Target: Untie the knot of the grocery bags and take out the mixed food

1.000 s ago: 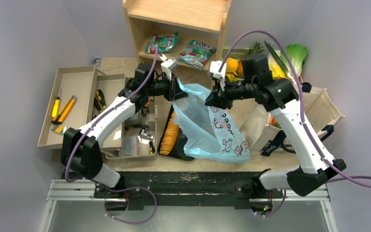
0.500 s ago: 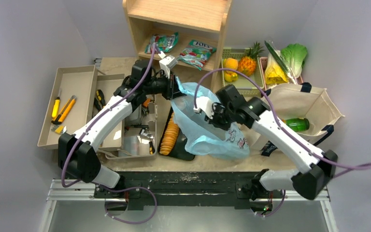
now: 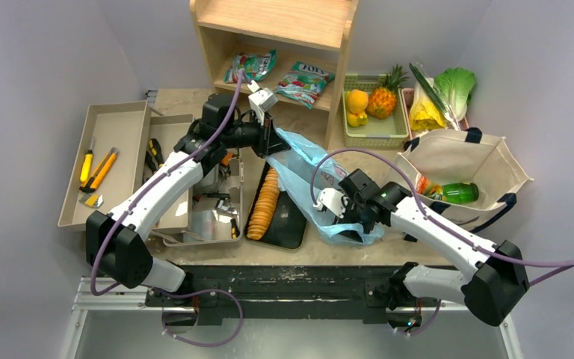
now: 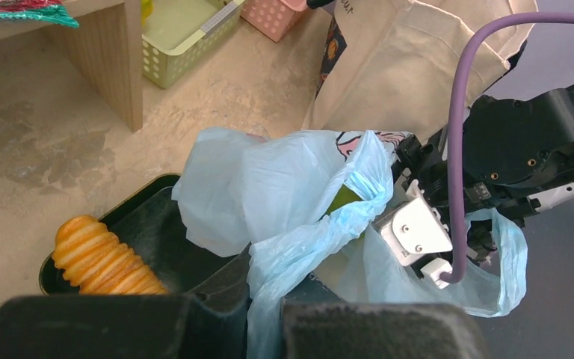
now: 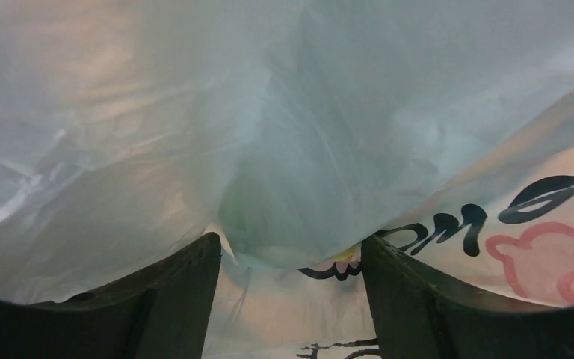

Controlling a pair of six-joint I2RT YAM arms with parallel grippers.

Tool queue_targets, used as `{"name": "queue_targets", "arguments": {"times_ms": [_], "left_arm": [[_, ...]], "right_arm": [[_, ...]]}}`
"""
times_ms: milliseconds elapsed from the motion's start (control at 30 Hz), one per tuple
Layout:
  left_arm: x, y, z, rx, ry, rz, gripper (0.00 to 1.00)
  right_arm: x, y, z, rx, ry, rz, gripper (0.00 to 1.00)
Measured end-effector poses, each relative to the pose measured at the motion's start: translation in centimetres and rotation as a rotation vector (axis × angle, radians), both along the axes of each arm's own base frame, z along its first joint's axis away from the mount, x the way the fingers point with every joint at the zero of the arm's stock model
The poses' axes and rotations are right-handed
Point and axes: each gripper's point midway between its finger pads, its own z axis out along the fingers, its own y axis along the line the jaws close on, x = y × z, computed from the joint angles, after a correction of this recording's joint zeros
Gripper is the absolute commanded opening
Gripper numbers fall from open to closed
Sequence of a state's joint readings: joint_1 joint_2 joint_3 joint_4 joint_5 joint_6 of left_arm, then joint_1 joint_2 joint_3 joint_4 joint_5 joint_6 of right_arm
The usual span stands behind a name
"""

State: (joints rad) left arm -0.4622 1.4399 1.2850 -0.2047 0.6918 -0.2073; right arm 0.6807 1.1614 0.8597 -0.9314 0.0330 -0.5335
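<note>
The light-blue plastic grocery bag [image 3: 321, 183] lies stretched from the shelf foot toward the near edge. My left gripper [image 3: 273, 142] is shut on its twisted handle [image 4: 269, 299], raised at the bag's far end. A green item [image 4: 341, 200] shows inside the bag's mouth. My right gripper [image 3: 341, 222] is at the bag's low near end; its jaws stand open, and the wrist view shows printed plastic [image 5: 284, 149] bulging between them. The cream canvas tote [image 3: 456, 161] stands at the right with a green bottle [image 3: 460, 193] in it. Pineapple [image 3: 383, 101], oranges [image 3: 357, 99], cabbage [image 3: 457, 82] and yellow produce [image 3: 424, 114] sit behind.
A black tray [image 3: 293, 224] with a ridged, golden-brown bread loaf [image 3: 265, 203] lies left of the bag. Grey toolbox trays [image 3: 112, 120] with tools sit at the left. A wooden shelf [image 3: 344, 90] holds snack packets [image 3: 303, 78]. The green basket [image 3: 377, 134] stands beside it.
My right arm let go near the bag's top, swung down toward the near edge and opened its jaws at the bag's low end. The bag sagged and stretched out. The left gripper kept its hold.
</note>
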Motion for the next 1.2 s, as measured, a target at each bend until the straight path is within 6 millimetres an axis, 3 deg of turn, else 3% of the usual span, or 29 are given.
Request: {"name": "queue_targets", "arguments": {"times_ms": [100,200,300,367,500,600,767,867,967,1033,1067,1133,1200], "left_arm": [[-0.2,-0.2,-0.1,0.005,-0.014,-0.015,0.0],[-0.2,-0.1,-0.3,0.013,-0.025,-0.023,0.0],[-0.3,-0.2,-0.6,0.019,-0.026,-0.028,0.0],[-0.4,-0.2,-0.8,0.022,-0.026,-0.028,0.0],[-0.3,-0.2,-0.9,0.024,-0.026,-0.024,0.0],[-0.2,-0.2,-1.0,0.026,-0.025,-0.022,0.0],[0.9,-0.6,-1.9,0.04,-0.005,-0.012,0.0],[1.4,-0.7,-3.1,0.057,0.021,-0.005,0.0],[1.9,-0.9,-4.7,0.079,0.056,0.001,0.0],[2.0,-1.0,-6.0,0.098,0.085,0.003,0.0],[2.1,-1.0,-7.1,0.116,0.111,0.006,0.0],[1.9,-1.2,-7.9,0.131,0.13,0.0,0.0],[1.8,-1.2,-8.8,0.15,0.154,0.0,0.0]], "right_arm": [[-0.3,0.4,-0.4,0.02,0.016,0.012,0.71],[-0.5,0.7,-0.9,0.038,0.029,0.032,0.78],[-0.7,1.0,-1.1,0.05,0.042,0.053,0.76],[-0.7,1.0,-1.2,0.045,0.046,0.063,0.48],[0.2,1.3,-1.3,0.034,0.034,0.076,0.03],[0.7,1.9,-0.4,0.061,0.011,0.078,0.0],[2.5,4.4,4.7,0.225,-0.14,0.103,0.0],[4.3,6.0,10.6,0.353,-0.302,0.108,0.0],[6.2,7.7,18.0,0.507,-0.486,0.11,0.0],[6.4,8.3,21.3,0.581,-0.565,0.127,0.0],[6.1,8.3,22.2,0.602,-0.591,0.145,0.0],[5.3,8.3,22.1,0.611,-0.588,0.182,0.0],[4.4,7.9,20.0,0.572,-0.541,0.222,0.0]]}}
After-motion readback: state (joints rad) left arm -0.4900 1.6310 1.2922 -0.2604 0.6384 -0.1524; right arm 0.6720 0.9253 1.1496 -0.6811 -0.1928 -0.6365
